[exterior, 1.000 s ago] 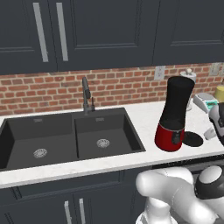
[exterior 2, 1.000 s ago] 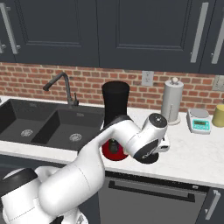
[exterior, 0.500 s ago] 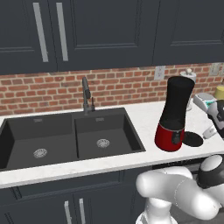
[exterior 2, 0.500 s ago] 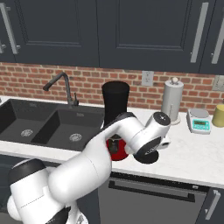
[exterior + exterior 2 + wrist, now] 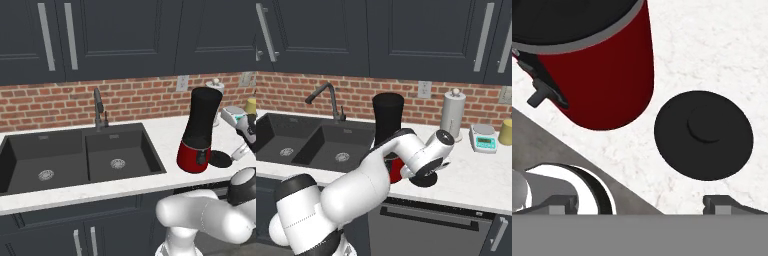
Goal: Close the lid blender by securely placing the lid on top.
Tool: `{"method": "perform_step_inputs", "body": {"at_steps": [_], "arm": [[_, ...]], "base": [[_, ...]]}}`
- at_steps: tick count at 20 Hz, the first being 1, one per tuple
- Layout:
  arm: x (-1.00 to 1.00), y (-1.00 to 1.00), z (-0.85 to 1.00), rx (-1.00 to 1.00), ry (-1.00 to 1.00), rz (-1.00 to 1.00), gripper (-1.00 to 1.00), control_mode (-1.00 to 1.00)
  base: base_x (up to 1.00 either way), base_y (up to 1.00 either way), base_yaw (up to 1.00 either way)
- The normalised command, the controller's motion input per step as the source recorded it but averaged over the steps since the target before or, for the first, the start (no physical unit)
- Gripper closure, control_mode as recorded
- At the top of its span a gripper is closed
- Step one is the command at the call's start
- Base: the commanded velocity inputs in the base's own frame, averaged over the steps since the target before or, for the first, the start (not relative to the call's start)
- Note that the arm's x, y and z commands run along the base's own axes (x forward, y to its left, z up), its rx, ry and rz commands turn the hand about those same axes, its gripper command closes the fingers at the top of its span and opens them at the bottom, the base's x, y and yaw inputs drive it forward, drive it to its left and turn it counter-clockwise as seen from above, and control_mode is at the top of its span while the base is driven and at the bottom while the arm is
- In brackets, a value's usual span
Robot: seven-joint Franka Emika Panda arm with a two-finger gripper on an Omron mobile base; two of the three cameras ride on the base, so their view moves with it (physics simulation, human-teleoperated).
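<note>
Lid [image 5: 704, 135] flat on counter [image 5: 712, 45] just beside blender [image 5: 602, 75]; nothing between. Gripper [image 5: 639, 204] above, fingers spread, empty. Right base view: scale [image 5: 483, 138], paper towel roll [image 5: 453, 115] behind.

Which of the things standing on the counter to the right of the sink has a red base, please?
The blender, with its tall black jar; the paper towel roll, scale and yellow container show no red.

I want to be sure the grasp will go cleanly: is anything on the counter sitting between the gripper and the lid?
Nothing visible does. In the hand view the lid lies flat on bare white counter, just past the gripper, whose jaws are spread. The blender stands beside the lid, apart from it, not in the path.
</note>
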Motion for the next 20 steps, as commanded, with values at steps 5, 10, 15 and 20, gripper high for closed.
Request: {"method": "perform_step_inputs", "body": {"at_steps": [5, 10, 15, 20], "arm": [[0.07, 0.0, -0.19, 0.05, -0.04, 0.07, -1.0, -1.0], [0.08, 0.0, -0.19, 0.09, -0.05, 0.06, -1.0, -1.0], [0.03, -0.01, -0.07, 0.1, -0.04, 0.09, -1.0, -1.0], [0.0, -0.03, 0.0, 0.09, -0.05, 0.12, -1.0, -1.0]], "base": [[0.0, 0.0, 0.0], [0.0, 0.0, 0.0], [0.0, 0.0, 0.0], [0.0, 0.0, 0.0]]}}
